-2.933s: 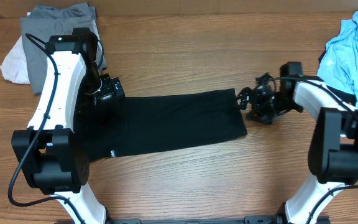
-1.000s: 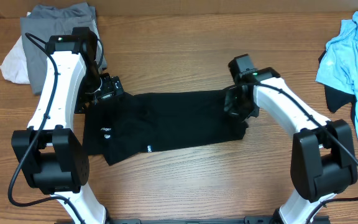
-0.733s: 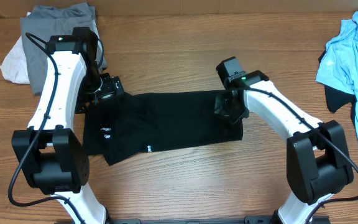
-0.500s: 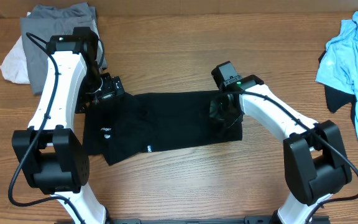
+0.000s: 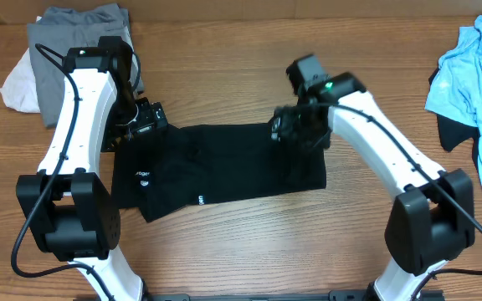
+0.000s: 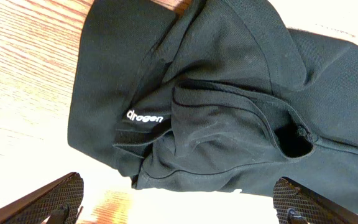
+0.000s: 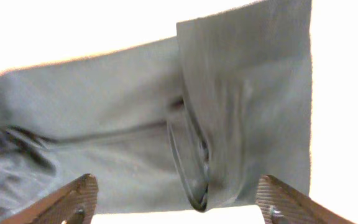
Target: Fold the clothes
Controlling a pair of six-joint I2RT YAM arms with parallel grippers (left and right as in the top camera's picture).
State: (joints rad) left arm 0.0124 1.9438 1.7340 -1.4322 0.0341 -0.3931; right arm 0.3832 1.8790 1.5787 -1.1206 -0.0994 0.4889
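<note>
Right hand (image 5: 296, 132) has just let go. A sec ago it was down low on the black shirt (image 5: 224, 163) near the shirt's right end, looking clamped. Now its fingers stand wide apart w/ nothing between them, and it hovers over the shirt's upper right corner. A few secs back it was out past the shirt's right edge and has since brought that end inward, so the right edge now sits pulled in w/ a doubled layer there. Right wrist cam shows a raised fold ridge (image 7: 194, 165) under the open fingers, cloth clear of both. I read that as one fold laid and released, not the whole job: the shirt's left end is still rumpled, collar and sleeve bunched, so more folds are prob due. Left hand (image 5: 145, 119) hasn't moved. Its fingers are spread wide, holding nothing, at the shirt's upper left corner. Its cam looks down on the collar and the white label (image 6: 145, 116), w/ fabric below and apart from the fingers. Shirt lies on the worktop (image 5: 249, 67) between the two arms. Other clothes sit as before: grey pile (image 5: 78, 33) well up-left of the shirt, light blue one (image 5: 475, 75) well to its right.
</note>
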